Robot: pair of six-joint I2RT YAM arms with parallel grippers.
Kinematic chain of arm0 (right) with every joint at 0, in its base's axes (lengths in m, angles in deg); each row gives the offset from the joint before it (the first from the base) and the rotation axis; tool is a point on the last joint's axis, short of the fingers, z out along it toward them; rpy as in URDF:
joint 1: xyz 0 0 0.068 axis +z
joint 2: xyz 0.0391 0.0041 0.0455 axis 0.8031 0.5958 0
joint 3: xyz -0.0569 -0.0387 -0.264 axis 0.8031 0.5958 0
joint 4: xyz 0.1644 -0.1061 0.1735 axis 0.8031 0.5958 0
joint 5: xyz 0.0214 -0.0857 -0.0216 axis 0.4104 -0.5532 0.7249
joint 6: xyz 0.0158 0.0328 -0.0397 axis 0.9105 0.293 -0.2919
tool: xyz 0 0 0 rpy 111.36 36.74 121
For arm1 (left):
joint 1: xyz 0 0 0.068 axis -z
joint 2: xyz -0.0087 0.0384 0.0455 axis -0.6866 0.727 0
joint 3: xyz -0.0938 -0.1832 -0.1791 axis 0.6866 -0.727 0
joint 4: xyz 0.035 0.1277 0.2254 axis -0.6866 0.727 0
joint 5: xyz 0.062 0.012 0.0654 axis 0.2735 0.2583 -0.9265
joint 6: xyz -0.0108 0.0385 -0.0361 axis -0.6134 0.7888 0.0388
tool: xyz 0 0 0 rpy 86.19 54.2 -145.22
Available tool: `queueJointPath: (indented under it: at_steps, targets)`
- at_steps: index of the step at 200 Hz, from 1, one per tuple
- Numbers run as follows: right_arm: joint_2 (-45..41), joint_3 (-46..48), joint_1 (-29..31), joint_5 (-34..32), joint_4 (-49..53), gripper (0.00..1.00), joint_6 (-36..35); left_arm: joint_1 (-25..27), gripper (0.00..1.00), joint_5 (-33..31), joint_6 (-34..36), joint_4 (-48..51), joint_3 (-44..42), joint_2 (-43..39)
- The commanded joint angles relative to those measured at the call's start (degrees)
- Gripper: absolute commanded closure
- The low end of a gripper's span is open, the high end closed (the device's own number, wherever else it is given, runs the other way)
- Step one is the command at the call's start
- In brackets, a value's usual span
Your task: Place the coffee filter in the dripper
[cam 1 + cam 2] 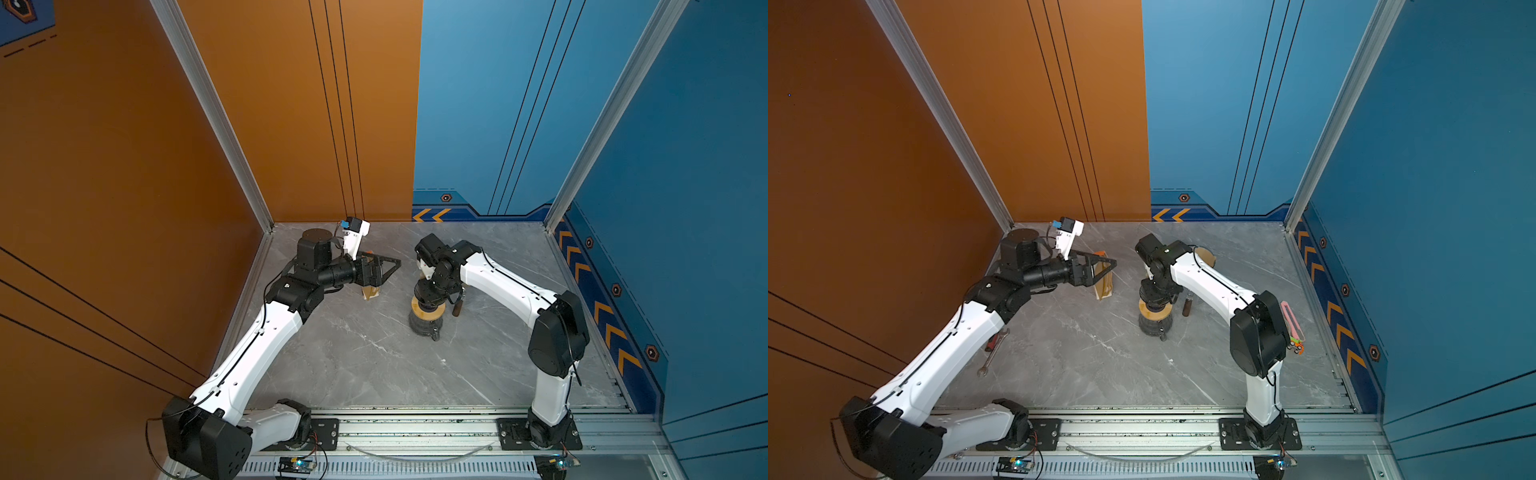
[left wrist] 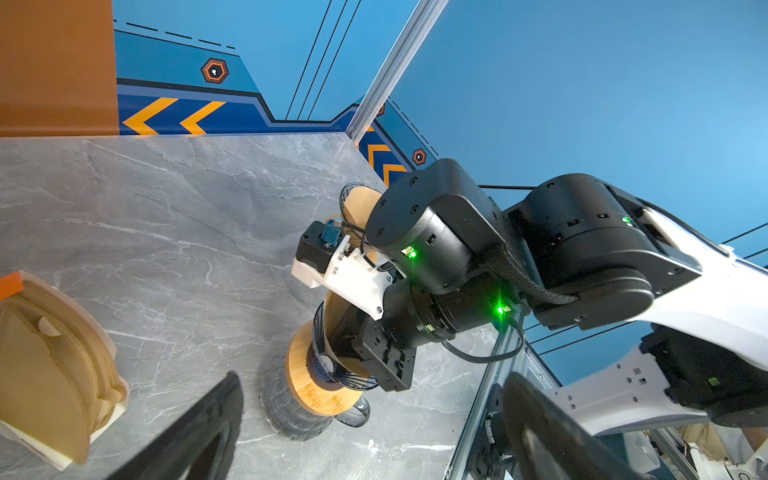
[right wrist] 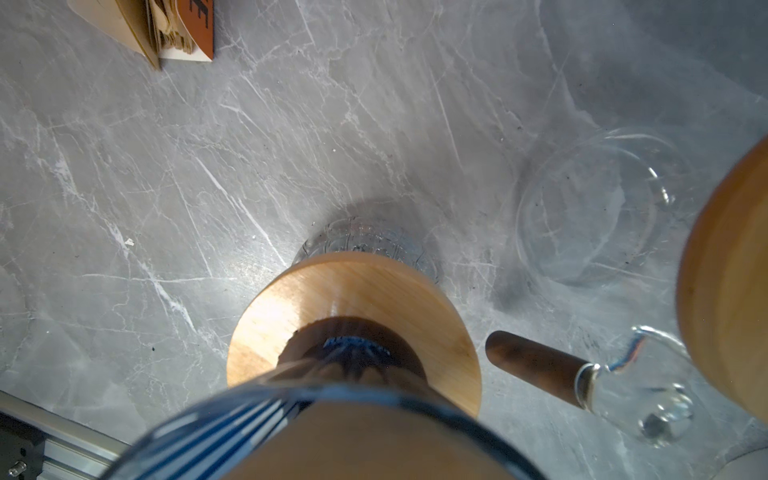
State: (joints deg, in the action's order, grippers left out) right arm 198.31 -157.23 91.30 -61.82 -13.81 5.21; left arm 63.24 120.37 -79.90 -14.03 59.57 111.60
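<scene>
The dripper (image 1: 426,312) (image 1: 1154,311) is a ribbed glass cone in a round wooden collar (image 3: 353,291) (image 2: 309,388), set on a dark glass server in the middle of the table. My right gripper (image 1: 428,300) (image 1: 1156,301) points straight down into it. It is shut on the brown coffee filter (image 3: 365,440) (image 2: 334,309), which sits inside the glass rim. The paper hides the right fingertips in the right wrist view. My left gripper (image 1: 392,264) (image 1: 1111,264) (image 2: 374,436) hovers open and empty to the left, over the filter stack.
A holder with a stack of brown filters (image 1: 370,291) (image 1: 1104,284) (image 2: 54,365) stands under the left gripper. A wooden-handled glass scoop (image 1: 1187,307) (image 3: 536,365) and a clear glass bowl (image 3: 590,208) lie right of the dripper. A wrench (image 1: 992,353) lies near the left wall.
</scene>
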Motion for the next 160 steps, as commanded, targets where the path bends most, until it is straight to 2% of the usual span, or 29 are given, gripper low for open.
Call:
queueJointPath:
  at_steps: [1, 60, 73, 105, 136, 160]
  targets:
    - [0.29, -0.04, -0.07, 1.41, 0.08, 0.9, -1.0, 0.07, 0.02, 0.97, -0.06, -0.75, -0.76, -0.88]
    - [-0.56, -1.26, -0.25, 4.73, 0.08, 0.81, -1.18, 0.25, 0.02, 0.97, -0.24, -0.8, -0.73, -0.72]
    - [-0.18, -1.49, -0.42, 4.8, 0.08, 0.81, -1.16, 0.31, 0.02, 0.98, -0.24, -0.81, -0.73, -0.7]
    - [1.3, -1.99, -0.54, 4.89, 0.08, 0.9, -1.26, 0.34, 0.02, 0.9, -0.24, -0.83, -0.72, -0.75]
    - [2.19, -1.95, -0.59, 4.27, 0.17, 0.9, -1.27, 0.34, 0.02, 0.88, -0.24, -0.71, -0.77, -0.83]
    - [2.52, -1.97, -0.6, 3.7, 0.17, 0.86, -1.25, 0.34, 0.02, 0.88, -0.23, -0.71, -0.75, -0.74]
